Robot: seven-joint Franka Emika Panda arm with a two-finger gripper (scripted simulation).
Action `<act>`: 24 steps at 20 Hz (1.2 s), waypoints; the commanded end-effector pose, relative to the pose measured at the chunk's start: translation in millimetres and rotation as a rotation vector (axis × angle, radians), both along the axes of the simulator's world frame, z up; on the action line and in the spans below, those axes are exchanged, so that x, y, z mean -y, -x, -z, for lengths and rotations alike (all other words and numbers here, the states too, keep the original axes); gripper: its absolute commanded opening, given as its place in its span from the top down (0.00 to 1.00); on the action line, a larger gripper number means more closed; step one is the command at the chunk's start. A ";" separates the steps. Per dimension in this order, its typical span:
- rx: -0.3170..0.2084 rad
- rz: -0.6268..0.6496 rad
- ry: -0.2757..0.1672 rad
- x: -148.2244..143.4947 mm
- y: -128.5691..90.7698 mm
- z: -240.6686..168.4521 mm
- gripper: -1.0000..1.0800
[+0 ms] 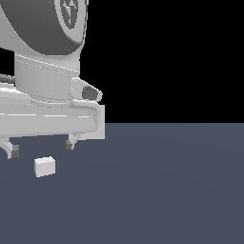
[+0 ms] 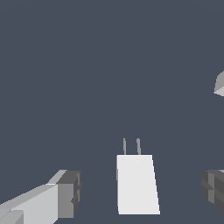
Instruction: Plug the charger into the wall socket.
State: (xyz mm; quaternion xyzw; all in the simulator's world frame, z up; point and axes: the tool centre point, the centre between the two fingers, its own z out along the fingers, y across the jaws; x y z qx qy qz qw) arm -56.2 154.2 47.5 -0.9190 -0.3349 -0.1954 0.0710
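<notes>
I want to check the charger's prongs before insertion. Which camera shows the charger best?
The wrist view: the charger lies large between the open gripper fingers, both thin prongs visible at one end. The exterior view shows only a small white block on the floor below the fingertips, no prongs discernible.

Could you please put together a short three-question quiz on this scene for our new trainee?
1. True or false: the gripper has closed on the charger.
2. In the wrist view, what sticks out of the charger's end?
3. Where does the charger lie? A) on the floor B) in the air C) in a socket

Key: 1 false, the fingers stand apart on either side, not touching; 2 two thin prongs; 3 A.
</notes>
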 end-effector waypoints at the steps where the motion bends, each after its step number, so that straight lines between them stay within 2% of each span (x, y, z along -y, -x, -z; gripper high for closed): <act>1: 0.000 -0.001 0.001 -0.1 0.7 11.1 0.04; 11: 0.001 -0.003 0.001 -0.2 0.6 36.0 0.04; 12: 0.001 -0.003 0.001 -0.2 0.6 36.0 1.00; 24: 0.001 -0.005 -0.001 -3.3 1.3 34.4 1.00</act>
